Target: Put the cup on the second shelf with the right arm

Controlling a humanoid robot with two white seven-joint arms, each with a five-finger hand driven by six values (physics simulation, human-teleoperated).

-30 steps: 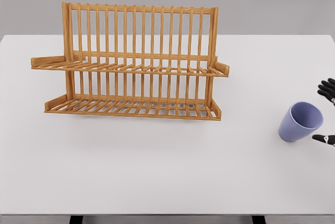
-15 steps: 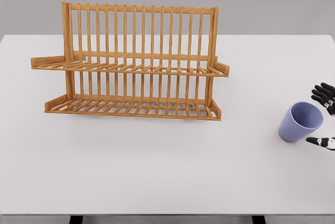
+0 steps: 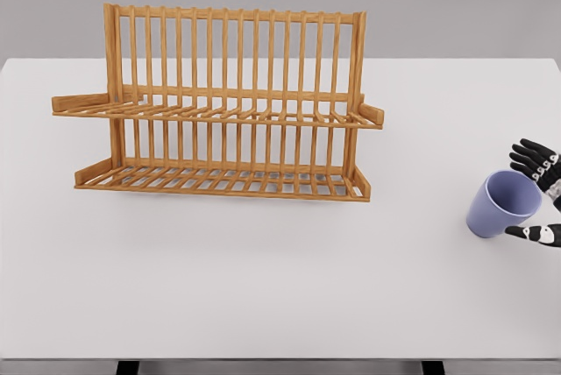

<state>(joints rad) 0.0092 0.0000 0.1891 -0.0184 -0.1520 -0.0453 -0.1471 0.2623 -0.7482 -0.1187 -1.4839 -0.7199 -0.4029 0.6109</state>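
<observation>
The right hand (image 3: 536, 193) comes in at the right edge of the table (image 3: 263, 287), and only its dark fingers show: the upper ones sit at the far side of the cup's rim, a lower one at its near side. Over the last second it has crept leftward, from well off the rim to bracketing it, so the reach looks nearly done and the grasp is about to start. The fingers are spread around the cup (image 3: 502, 204) rather than clamped on it; whether any tip already touches the wall is too close to tell. The cup, pale purple, has not moved; it rests on the table near the right edge, upright with its mouth facing up, and it looks empty. Well apart to the left stands the wooden rack (image 3: 230, 103), with two slatted shelves, the upper shelf (image 3: 219, 115) and the lower shelf (image 3: 223, 180), both holding nothing. The cup has a long carry leftward once gripped. The left arm is out of view.
</observation>
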